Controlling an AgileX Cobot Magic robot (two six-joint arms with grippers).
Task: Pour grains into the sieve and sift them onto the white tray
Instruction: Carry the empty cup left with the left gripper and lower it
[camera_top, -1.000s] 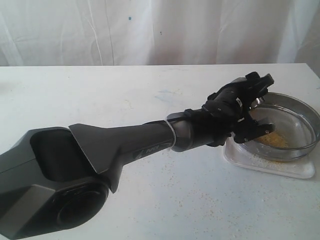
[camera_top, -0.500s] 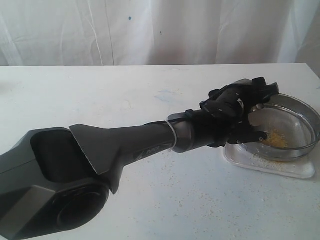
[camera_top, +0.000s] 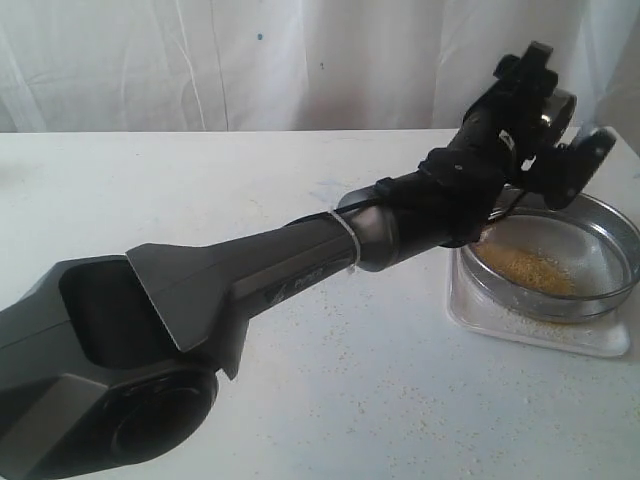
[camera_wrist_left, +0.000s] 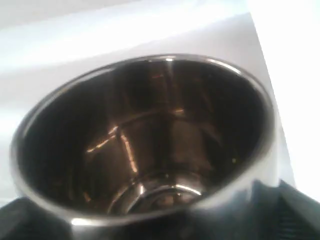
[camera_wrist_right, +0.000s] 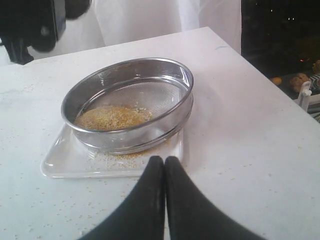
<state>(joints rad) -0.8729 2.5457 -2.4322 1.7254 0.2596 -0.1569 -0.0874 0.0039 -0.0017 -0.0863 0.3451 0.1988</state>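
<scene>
Obstacles: left arm (camera_top: 300, 270) slanting across mid-desk (camera_top: 200, 190); its end effector (camera_top: 555, 110) gripping steel cup (camera_wrist_left: 145, 140) above sieve (camera_top: 600, 215) rim; sieve on white tray (camera_top: 540, 335), right | Free: desk left and front; tray's near side, before right end effector (camera_wrist_right: 164, 165), fingers together.

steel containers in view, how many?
2. A cup gripped in the left hand, up beside the sieve; the sieve sits on the white tray, grains inside. None seem hidden.

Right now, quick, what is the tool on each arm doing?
Left tool: closed around the steel cup, holding it.
Right tool: closed, holding nothing.
</scene>
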